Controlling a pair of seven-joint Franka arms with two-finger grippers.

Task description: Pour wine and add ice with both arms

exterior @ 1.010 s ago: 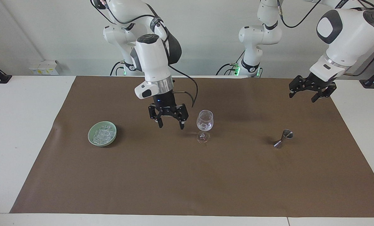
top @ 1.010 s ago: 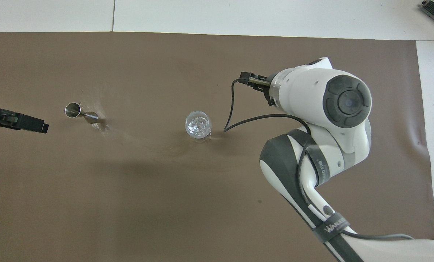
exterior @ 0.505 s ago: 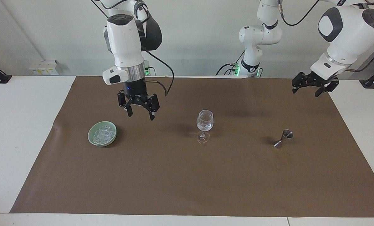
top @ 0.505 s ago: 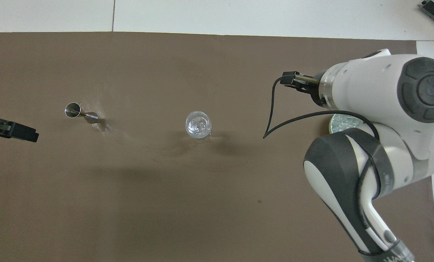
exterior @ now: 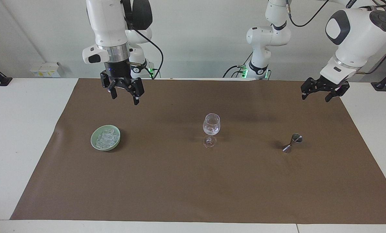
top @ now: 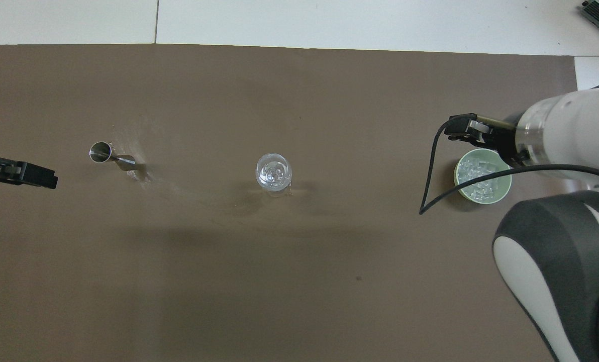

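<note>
Brown mat point(exterior: 180, 181) covers a white table. Wine glass point(exterior: 211, 124) mid-frame holds ice; more ice point(exterior: 106, 137) fills the green bowl point(exterior: 97, 147), lower left. Jigger point(exterior: 292, 143) stands unheld. Right gripper point(exterior: 123, 93) upper left, left gripper point(exterior: 322, 91) upper right: both spread wide, empty. Task looks nearly finished.

You are looking at a white desk point(exterior: 24, 136) made of joined panels, most of its top covered by a brown mat point(exterior: 193, 181) that lies flat apart from a slight wrinkle at one edge. A plain pale wall point(exterior: 206, 38) rises at the desk's edge, evenly lit. A small white box sits against that wall.
</note>
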